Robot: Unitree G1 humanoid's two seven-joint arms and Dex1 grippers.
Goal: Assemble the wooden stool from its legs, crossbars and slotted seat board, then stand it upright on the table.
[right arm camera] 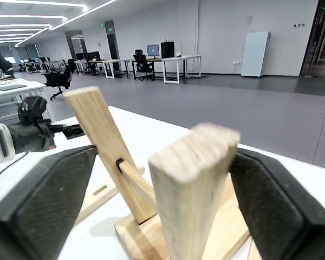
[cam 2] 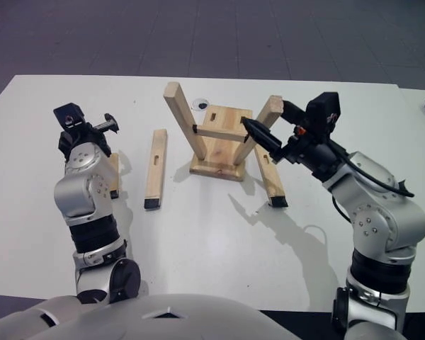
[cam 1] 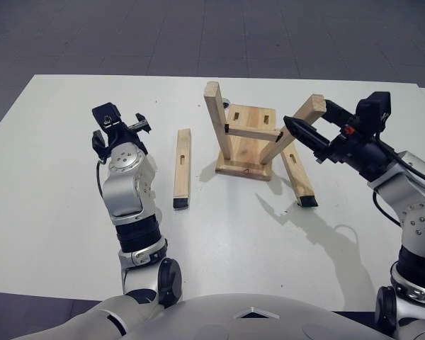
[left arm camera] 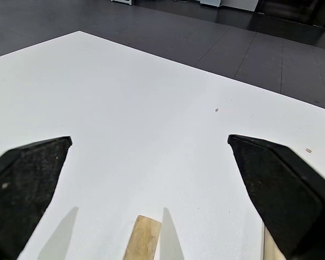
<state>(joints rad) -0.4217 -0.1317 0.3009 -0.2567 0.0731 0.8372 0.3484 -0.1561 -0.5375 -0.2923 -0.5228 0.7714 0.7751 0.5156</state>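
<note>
Clearly left gripper [left arm camera: 150, 139] apart, loose leg [left arm camera: 143, 238] cut off; right gripper [right arm camera: 167, 154] apart astride stool leg [right arm camera: 189, 189]

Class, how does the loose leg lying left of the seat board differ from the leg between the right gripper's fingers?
The loose leg lies flat on the table; the standing leg rises tilted from the seat board. The loose leg joins nothing; the standing leg carries a crossbar to another leg. Both are squared pale wood.

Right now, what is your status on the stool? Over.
Left gripper open above table. Right gripper open, astride upright leg. That leg, second leg, crossbar stand in seat board. Loose legs flat either side.
</note>
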